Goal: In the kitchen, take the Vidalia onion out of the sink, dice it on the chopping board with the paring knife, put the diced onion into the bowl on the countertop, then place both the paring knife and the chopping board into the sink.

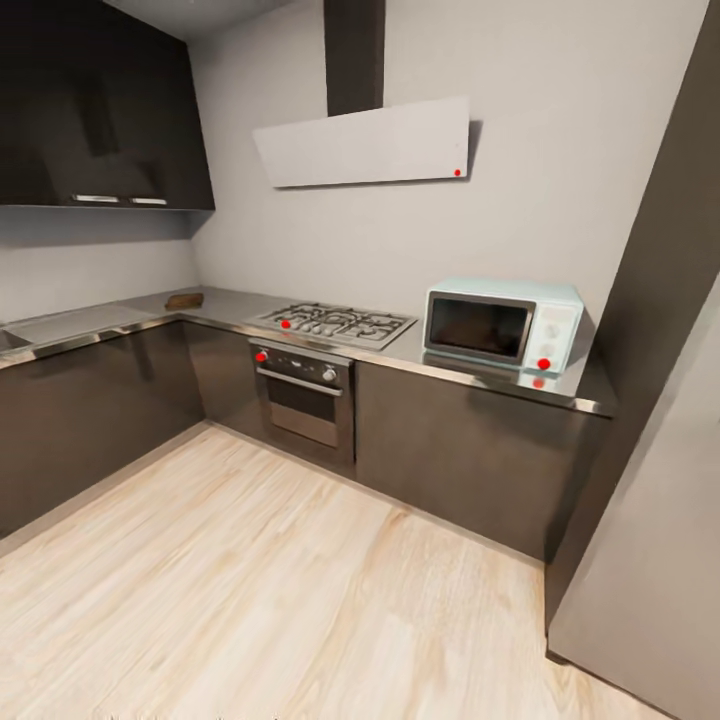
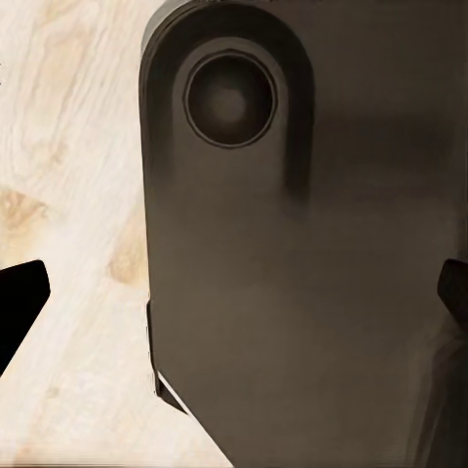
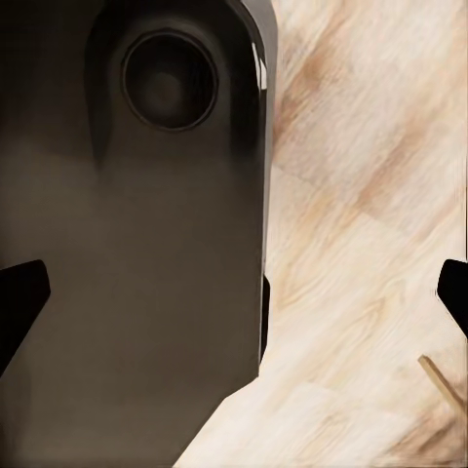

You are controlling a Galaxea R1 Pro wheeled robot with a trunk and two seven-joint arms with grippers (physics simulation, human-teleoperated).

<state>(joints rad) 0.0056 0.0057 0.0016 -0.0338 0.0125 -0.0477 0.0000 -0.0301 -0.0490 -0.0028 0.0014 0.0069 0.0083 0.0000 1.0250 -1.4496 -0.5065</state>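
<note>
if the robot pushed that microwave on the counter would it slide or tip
The microwave would probably slide rather than tip: it looks wide, low and flat-based. The countertop looks glossy, so grip may be low. It likely feels heavy for one gripper.

chopping board (image 1: pixel 185 300) flat on corner countertop (image 1: pixel 90 322).

left wrist | dark robot body (image 2: pixel 292 292) over pale wood floor (image 2: pixel 68 195); jaws spread

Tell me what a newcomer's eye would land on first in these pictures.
The pale blue microwave stands out on the steel counter at the right of the head view, beside the gas hob and the oven under it. Above them a slanted white extractor hood hangs on the grey wall. Pale wood floor spreads across the foreground.
</note>
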